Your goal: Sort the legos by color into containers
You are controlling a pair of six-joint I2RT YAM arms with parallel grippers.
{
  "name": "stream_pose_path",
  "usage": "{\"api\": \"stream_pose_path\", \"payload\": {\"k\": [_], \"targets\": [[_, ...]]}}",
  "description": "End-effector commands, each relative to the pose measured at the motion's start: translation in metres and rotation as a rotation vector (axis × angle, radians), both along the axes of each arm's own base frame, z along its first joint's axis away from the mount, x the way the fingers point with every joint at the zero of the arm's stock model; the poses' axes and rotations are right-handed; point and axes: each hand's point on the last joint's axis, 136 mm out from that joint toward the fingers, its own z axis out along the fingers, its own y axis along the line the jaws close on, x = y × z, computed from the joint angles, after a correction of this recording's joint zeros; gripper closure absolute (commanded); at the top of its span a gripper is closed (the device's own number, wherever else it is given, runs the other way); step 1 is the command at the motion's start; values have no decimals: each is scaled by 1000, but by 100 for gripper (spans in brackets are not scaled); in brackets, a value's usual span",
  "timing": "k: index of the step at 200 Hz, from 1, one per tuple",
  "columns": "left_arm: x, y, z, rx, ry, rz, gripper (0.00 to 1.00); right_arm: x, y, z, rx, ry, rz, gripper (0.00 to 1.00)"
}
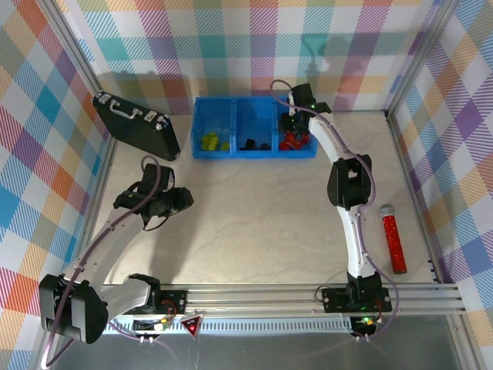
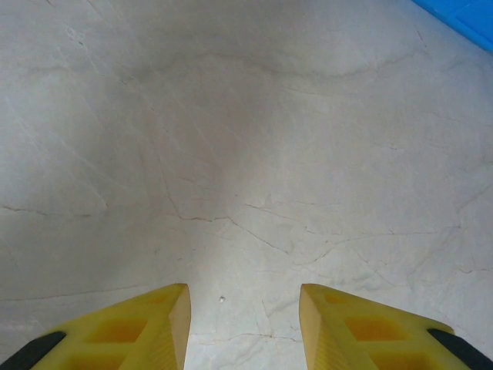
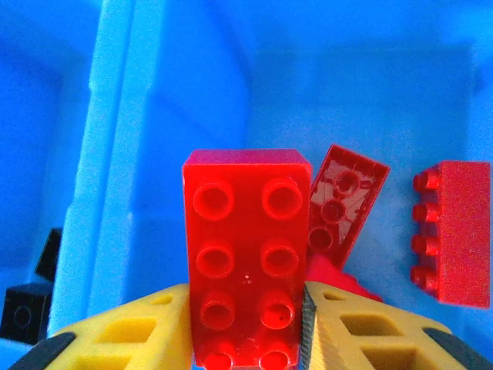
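Gripping a red brick (image 3: 245, 247) between its yellow fingers, the right gripper (image 3: 245, 297) hangs over the right compartment (image 3: 362, 100) of the blue bin (image 1: 254, 153) (other red bricks (image 3: 454, 231) lie on its floor). Green bricks (image 1: 209, 142) occupy the left compartment (image 1: 219, 116), black bricks (image 1: 253, 144) the middle compartment (image 1: 258, 116). The left gripper (image 2: 244, 308) hovers, fingers apart, above the bare table (image 2: 246, 139).

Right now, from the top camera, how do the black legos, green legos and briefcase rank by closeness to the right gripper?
1. Black legos, middle compartment, just left of the right gripper.
2. Green legos, left compartment.
3. Briefcase, far left.
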Motion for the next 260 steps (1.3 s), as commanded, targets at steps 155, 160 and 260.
{"api": "stream_pose_path", "payload": {"k": [155,160,260], "targets": [[52,83,-12,441,-96,192,0,-120,-77,95,-219,-115,-37,1],[55,86,-13,455,-97,198,0,-126,-81,96,-227,-120,-45,1],[101,121,-28,723,-223,282,0,-206,-190,6,-390,-159,-371,1]]}}
